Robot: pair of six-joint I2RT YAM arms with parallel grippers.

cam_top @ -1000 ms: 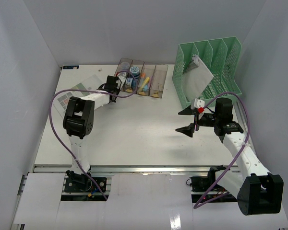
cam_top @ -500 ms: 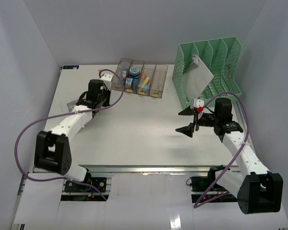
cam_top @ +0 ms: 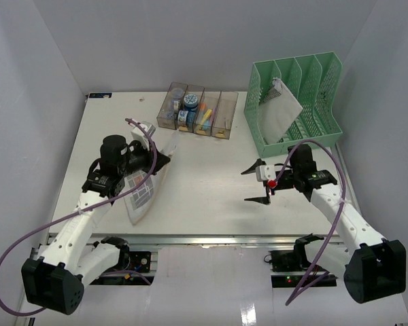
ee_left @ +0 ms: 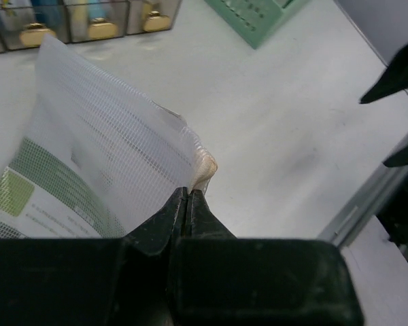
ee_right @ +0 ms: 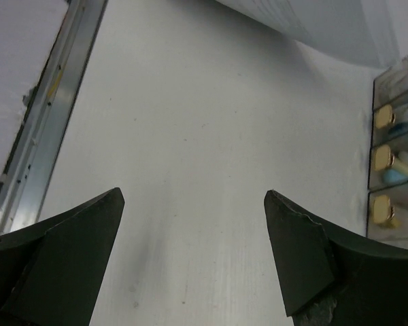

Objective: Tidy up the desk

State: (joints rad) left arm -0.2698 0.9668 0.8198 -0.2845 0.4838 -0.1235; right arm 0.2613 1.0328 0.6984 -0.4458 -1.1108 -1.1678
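Note:
The white desk (cam_top: 204, 170) fills the top view. My left gripper (cam_top: 164, 157) is shut on the corner of a clear mesh document pouch (cam_top: 141, 193) with a green-printed sheet inside. The pouch hangs tilted above the desk's left half. In the left wrist view the jaws (ee_left: 188, 193) pinch the pouch's (ee_left: 102, 149) crumpled corner. My right gripper (cam_top: 251, 185) is open and empty over the desk right of centre. Its wrist view shows bare desk (ee_right: 190, 136) between the wide-apart fingers (ee_right: 194, 197).
A green mesh file rack (cam_top: 296, 102) stands at the back right with a pouch (cam_top: 280, 109) leaning in it. A row of clear bins (cam_top: 197, 109) with small items sits at the back centre. A silver rail (cam_top: 190, 239) runs along the near edge.
My left arm has swung back from the far left by the bins toward the near side, lifting the pouch off the desk. My right gripper has moved slightly nearer and left.

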